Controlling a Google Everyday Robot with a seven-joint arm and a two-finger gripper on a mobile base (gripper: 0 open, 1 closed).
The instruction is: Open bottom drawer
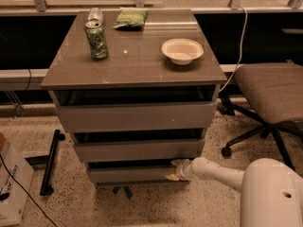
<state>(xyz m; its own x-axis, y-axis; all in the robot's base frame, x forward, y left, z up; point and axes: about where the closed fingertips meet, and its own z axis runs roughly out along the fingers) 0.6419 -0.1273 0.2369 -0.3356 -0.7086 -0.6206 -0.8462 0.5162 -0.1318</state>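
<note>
The grey-brown cabinet (137, 65) has three drawers. The bottom drawer (128, 174) is the lowest one, with a flat grey handleless front that sits about flush under the middle drawer front (137, 150). A dark gap runs along its top edge. My gripper (174, 170) is at the right end of the bottom drawer front, at its top edge, with the white arm (222, 174) reaching in from the lower right. The pale fingertips touch the drawer's upper right corner.
On the cabinet top stand a green can (97, 39), a white bowl (182, 50) and a green bag (130, 19). An office chair (270, 93) stands to the right. A black bar (51, 162) and a cardboard box (12, 183) lie on the floor at the left.
</note>
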